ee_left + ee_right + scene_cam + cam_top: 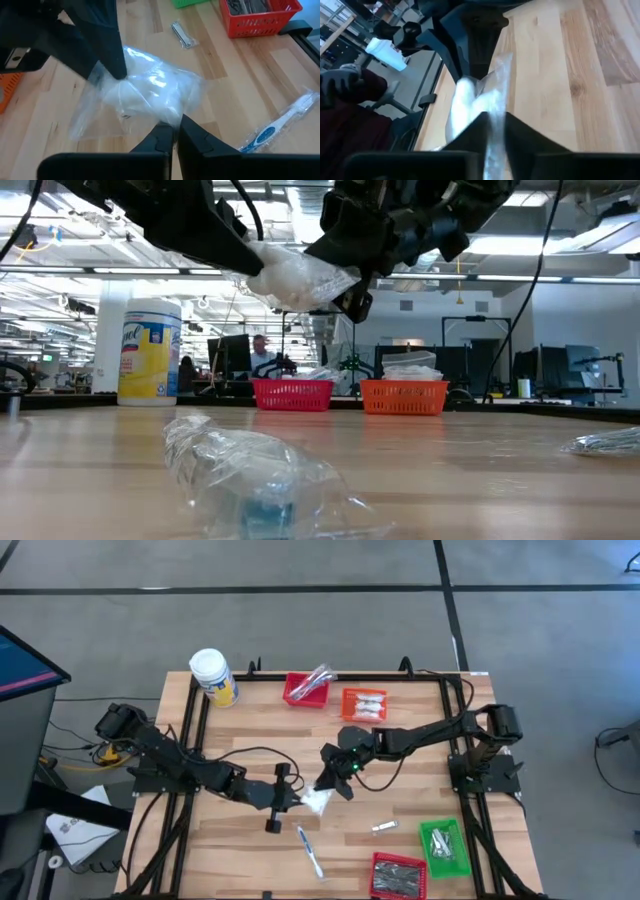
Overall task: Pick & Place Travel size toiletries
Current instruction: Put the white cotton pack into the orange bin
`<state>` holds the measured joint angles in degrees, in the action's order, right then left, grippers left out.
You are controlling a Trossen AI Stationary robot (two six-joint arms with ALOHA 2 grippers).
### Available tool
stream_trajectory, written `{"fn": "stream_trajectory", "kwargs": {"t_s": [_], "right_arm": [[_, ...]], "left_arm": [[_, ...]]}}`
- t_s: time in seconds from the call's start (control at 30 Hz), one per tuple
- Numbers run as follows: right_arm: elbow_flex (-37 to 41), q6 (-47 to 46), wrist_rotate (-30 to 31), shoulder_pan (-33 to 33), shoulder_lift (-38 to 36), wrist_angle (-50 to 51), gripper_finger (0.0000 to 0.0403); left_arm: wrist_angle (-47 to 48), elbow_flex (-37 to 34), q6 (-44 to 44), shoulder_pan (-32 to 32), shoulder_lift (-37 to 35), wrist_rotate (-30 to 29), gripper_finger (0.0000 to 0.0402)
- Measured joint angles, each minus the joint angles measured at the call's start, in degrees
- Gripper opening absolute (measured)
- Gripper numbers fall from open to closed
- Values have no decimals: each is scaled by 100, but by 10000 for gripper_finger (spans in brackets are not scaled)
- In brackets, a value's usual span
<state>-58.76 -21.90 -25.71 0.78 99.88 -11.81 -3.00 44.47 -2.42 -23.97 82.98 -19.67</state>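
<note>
Nearest the table's front edge, a clear-wrapped toothbrush [310, 851] is seen lying flat on the wood, with a small silver packet [384, 827] near it toward the green basket [443, 843]. Above the table's middle, a clear-wrapped white packet [316, 801] is held off the surface between both arms: the left arm is stretched in low from the left edge, its left gripper [176, 131] closed on one end of the wrapper. The right arm is reached in from the right edge with its elbow raised, and the right gripper [494, 125] is nearly closed, its fingers pinched on the wrapper's other end.
</note>
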Motion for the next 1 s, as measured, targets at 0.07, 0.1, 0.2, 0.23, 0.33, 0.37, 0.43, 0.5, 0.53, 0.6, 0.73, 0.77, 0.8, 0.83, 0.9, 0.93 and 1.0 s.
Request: {"fn": "stream_trajectory", "kwargs": {"t_s": [0.07, 0.1, 0.2, 0.23, 0.33, 0.37, 0.43, 0.5, 0.53, 0.6, 0.73, 0.77, 0.8, 0.83, 0.9, 0.93, 1.0], "right_arm": [[0, 35, 0, 0, 0, 14, 24], [0, 88, 0, 0, 0, 43, 13], [0, 136, 2, 0, 0, 146, 12], [0, 153, 4, 0, 0, 204, 12], [0, 269, 29, -4, 0, 369, 3], [0, 283, 30, -3, 0, 395, 4], [0, 286, 30, -4, 0, 413, 4], [5, 302, 28, -2, 0, 432, 2], [9, 302, 28, -2, 0, 432, 2], [9, 302, 28, 0, 0, 432, 2], [11, 319, 27, 0, -57, 508, 1], [11, 352, 26, 0, -73, 512, 1], [9, 384, 24, 2, -74, 514, 1], [9, 397, 24, 13, -79, 577, 1], [22, 465, 23, 35, -163, 806, 1], [15, 504, 9, 56, -188, 817, 1], [-5, 574, 2, 109, -192, 968, 1]], "left_arm": [[-1, 0, -100, 17, 0, -1, 4], [2, 0, -136, 33, 0, 1, 5], [8, 0, -601, 91, 0, 5, 5], [34, 0, -773, 119, 0, 6, 5], [239, 0, -1120, 188, 0, 6, 6], [309, 0, -1180, 207, 0, 7, 8], [452, 0, -1341, 256, 0, 27, 19], [517, 0, -1527, 322, 0, 260, 38], [529, 0, -1625, 349, 0, 382, 50], [549, -1, -1741, 363, 0, 526, 77], [591, 0, -1903, 346, 0, 650, 137], [614, -1, -1912, 343, 0, 649, 152], [633, -1, -1912, 343, 0, 649, 165], [652, 0, -1912, 343, 0, 650, 178], [693, 0, -1912, 343, 0, 625, 201], [703, -1, -1910, 343, 0, 605, 210], [707, 0, -1905, 343, 0, 593, 227]]}}
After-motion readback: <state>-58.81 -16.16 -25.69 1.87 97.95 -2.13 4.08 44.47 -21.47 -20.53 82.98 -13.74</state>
